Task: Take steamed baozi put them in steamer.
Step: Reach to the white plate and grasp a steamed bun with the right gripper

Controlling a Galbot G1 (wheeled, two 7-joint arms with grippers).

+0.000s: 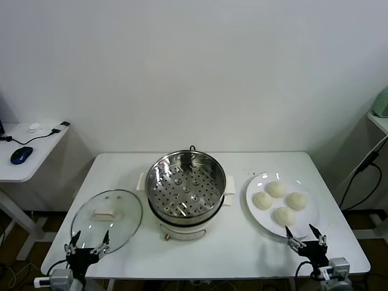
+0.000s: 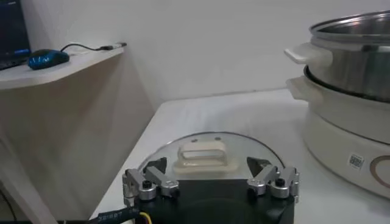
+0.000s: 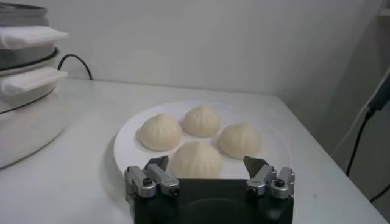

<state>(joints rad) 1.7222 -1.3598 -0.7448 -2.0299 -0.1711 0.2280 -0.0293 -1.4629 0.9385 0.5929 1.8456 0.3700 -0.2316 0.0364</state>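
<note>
While all four steamed baozi (image 1: 279, 202) lay on the plate (image 1: 257, 184) at three o'clock of the open steamer (image 1: 185, 183), nothing was loaded. Spread wide, the right claw (image 1: 305, 237) waited at the plate's six o'clock, seemingly staged for picking. Parked by the glass lid (image 1: 107, 219), the left claw (image 1: 86, 244) also gaped above the tabletop (image 1: 230, 248).

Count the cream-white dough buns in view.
4 small round cream-white dough buns, all on the flat white plate right of the stainless-steel steamer: far, left, right, near. None hidden.

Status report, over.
Left gripper open by glass lid. Right gripper open at plate. Four baozi plated, steamer uncovered.
</note>
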